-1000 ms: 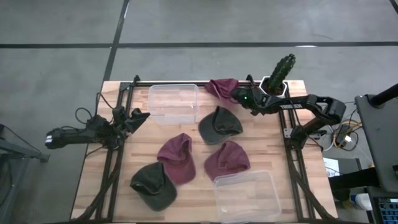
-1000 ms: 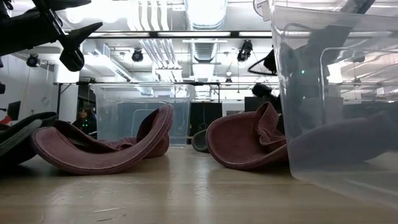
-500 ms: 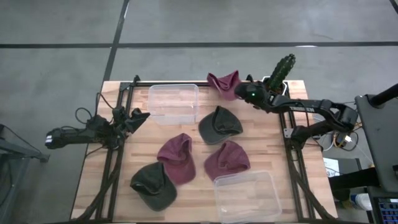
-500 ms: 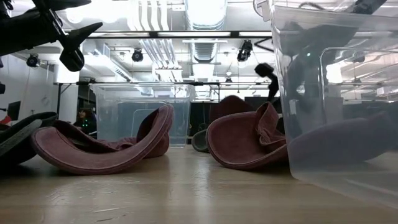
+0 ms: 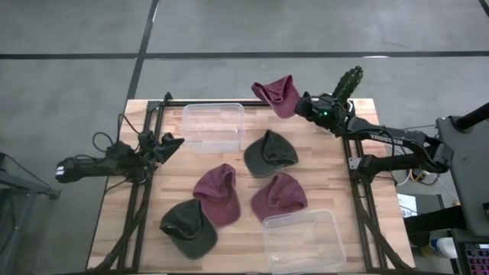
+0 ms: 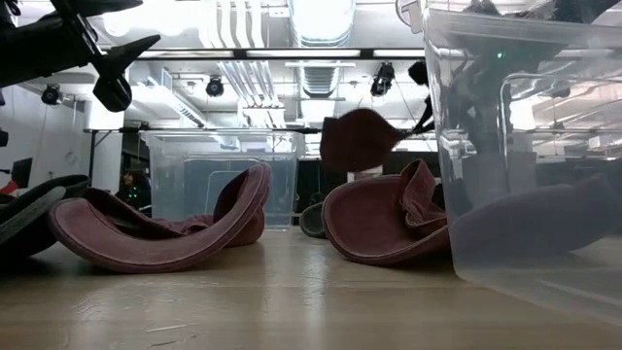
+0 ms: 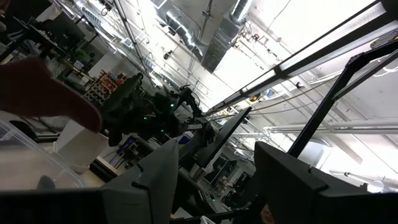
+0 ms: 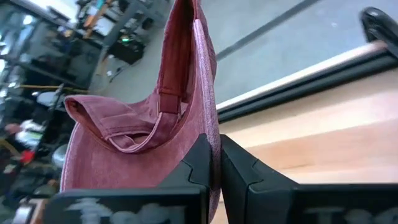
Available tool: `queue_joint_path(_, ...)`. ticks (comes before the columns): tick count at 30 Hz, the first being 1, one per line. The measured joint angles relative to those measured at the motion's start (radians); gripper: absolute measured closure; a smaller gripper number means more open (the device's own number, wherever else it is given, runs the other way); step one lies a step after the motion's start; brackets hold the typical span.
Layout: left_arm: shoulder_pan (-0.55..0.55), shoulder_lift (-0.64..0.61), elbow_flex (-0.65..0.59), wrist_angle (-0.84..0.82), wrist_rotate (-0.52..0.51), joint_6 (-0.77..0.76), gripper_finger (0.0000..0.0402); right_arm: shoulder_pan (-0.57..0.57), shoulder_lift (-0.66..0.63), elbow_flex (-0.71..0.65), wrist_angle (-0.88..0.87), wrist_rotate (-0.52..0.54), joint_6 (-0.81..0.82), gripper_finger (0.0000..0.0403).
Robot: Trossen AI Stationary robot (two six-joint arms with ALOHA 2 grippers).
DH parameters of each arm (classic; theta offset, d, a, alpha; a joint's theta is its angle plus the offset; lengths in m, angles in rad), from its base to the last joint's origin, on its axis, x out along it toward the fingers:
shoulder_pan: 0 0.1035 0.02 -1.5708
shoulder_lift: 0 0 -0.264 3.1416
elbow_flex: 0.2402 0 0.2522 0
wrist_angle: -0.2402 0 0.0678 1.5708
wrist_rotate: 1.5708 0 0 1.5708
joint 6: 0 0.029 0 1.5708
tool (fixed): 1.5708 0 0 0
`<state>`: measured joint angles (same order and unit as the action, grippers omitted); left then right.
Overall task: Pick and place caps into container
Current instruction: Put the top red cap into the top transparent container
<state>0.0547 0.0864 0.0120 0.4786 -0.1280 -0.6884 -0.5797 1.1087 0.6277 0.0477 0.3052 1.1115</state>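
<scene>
Upper centre of high view: my right end effector [image 5: 299, 105] clamped on maroon cap [image 5: 279, 95], lifted above tabletop [image 5: 336, 183] far edge; carry step; next, swing over clear container [image 5: 213, 126], release; left end effector [image 5: 164, 144] idle at frame left, fingers apart

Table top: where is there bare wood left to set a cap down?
Bare wood shows right of the olive cap, toward the right frame rail, and left of the near bin along the front edge. The middle is crowded: two maroon caps and another olive cap. The right gripper holds a maroon cap aloft.
</scene>
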Motion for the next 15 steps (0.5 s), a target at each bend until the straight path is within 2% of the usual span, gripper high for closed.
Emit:
queue_joint_path(7, 0.0, 0.0, 0.0, 0.0, 0.004, -0.021, 0.0197, 0.001, -0.038, 0.0, 0.104, -0.108, -0.034, 0.0392)
queue_joint_path(15, 0.0, 0.0, 0.0, 0.001, 0.005, -0.18, 0.0197, 0.002, -0.007, 0.0, 0.285, -0.23, -0.016, 0.0392)
